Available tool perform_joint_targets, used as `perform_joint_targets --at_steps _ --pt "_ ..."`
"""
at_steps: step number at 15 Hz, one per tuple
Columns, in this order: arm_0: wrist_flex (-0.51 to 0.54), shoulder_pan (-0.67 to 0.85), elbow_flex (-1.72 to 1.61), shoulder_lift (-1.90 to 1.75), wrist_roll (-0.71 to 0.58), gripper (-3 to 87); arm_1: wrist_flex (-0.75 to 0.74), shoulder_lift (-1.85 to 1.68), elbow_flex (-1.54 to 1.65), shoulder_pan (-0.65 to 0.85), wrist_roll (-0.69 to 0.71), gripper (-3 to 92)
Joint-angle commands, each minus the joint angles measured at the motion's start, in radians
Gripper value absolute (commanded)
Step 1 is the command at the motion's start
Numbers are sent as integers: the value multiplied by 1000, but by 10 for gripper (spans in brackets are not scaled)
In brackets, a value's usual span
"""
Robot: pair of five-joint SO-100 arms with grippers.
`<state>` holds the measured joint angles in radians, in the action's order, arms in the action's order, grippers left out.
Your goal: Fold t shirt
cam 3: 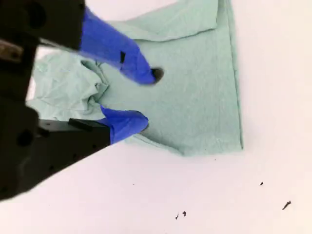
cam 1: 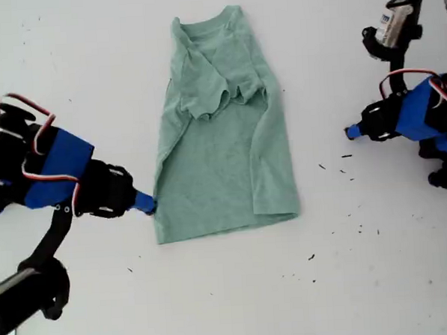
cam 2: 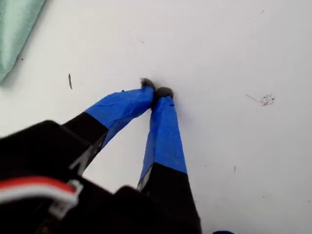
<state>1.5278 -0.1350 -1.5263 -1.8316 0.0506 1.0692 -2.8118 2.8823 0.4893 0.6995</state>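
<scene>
The pale green t shirt (cam 1: 222, 145) lies flat on the white table, neck toward the far edge, with both sleeves and sides folded in over the body. My second gripper (cam 1: 144, 203) (cam 3: 148, 97) is open at the shirt's long edge near the hem, on the exterior view's left. One of its blue-taped fingers (cam 3: 141, 73) is over the cloth (cam 3: 200, 97) and the other is at the cloth's border. My first gripper (cam 1: 351, 131) (cam 2: 156, 91) is shut on nothing, tips together over bare table on the exterior view's right, apart from the shirt (cam 2: 17, 29).
The white table (cam 1: 215, 303) carries small dark specks (cam 1: 347, 165) near the first arm. A black and white device with cables (cam 1: 392, 23) stands at the exterior view's top right corner.
</scene>
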Motion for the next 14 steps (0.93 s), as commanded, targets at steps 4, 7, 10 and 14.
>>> perform_joint_targets --at_steps 4,7,10,14 --pt "-8 46 -63 -26 8 335 3 -35 12 -14 -18 24" --pt "-225 63 -339 -8 38 322 6 -60 21 -28 -21 24" --pt "-451 91 -511 120 49 317 8 -75 28 -35 -20 24" --pt "-621 127 -552 255 35 -2 8 -83 32 -43 -17 24"
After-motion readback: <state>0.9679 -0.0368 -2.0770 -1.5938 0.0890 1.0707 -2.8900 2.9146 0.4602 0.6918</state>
